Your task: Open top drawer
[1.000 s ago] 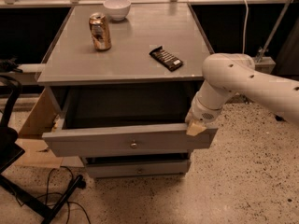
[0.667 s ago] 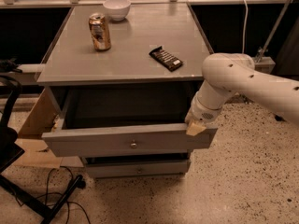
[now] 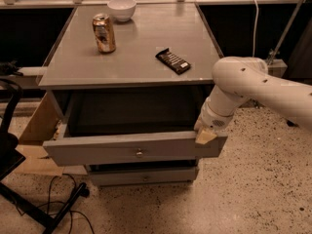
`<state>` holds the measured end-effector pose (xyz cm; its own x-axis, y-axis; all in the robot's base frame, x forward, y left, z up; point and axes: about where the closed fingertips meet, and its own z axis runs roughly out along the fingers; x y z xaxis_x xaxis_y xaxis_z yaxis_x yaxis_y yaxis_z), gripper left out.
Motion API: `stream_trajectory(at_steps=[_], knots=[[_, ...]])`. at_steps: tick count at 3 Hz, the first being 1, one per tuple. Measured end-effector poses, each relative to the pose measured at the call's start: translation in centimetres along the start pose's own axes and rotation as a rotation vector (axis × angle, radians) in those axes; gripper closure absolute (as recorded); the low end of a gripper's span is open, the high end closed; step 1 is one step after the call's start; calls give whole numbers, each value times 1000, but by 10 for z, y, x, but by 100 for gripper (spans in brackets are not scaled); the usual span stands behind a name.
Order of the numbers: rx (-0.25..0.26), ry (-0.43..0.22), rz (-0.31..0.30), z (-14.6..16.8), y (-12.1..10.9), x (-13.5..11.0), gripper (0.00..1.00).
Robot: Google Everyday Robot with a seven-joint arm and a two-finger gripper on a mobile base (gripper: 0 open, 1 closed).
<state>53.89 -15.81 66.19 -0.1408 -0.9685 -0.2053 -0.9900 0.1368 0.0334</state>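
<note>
**A:** Start nearest the camera. Where is the task's thing?

**B:** Lowest is a narrower grey lower drawer (image 3: 144,176). Just above it, the wide grey top drawer (image 3: 97,152) stands pulled well out from the cabinet towards the camera. Its tall flat front panel runs left to right across the view, with the small round metal knob (image 3: 139,153) at its centre.

**A:** And the gripper?

**B:** The white arm's gripper (image 3: 206,134) sits on the upper edge of that front panel, at its right-hand end as the camera sees it. The knob lies to its left along the panel, well apart. I cannot tell whether the gripper is clamped on the edge or only resting against it.

**A:** So which way would a further pull go?

**B:** Across the panel's long axis, straight towards the camera. With the gripper at one end, I would expect the drawer to want to skew. The task looks largely done.

**A:** Anything inside?

**B:** The cavity is dark and I can make out nothing in it. Further back, on the flat grey cabinet top (image 3: 141,72), lie a dark wrapped chocolate bar (image 3: 173,61), then an upright copper-coloured drinks can (image 3: 104,33), and farthest a white bowl (image 3: 122,9).
</note>
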Motion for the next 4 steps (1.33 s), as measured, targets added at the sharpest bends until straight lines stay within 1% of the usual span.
stream_trajectory(at_steps=[1, 3, 4], knots=[[0, 0, 0, 0, 0, 0, 54], [0, 0, 0, 0, 0, 0, 10], [0, 0, 0, 0, 0, 0, 0]])
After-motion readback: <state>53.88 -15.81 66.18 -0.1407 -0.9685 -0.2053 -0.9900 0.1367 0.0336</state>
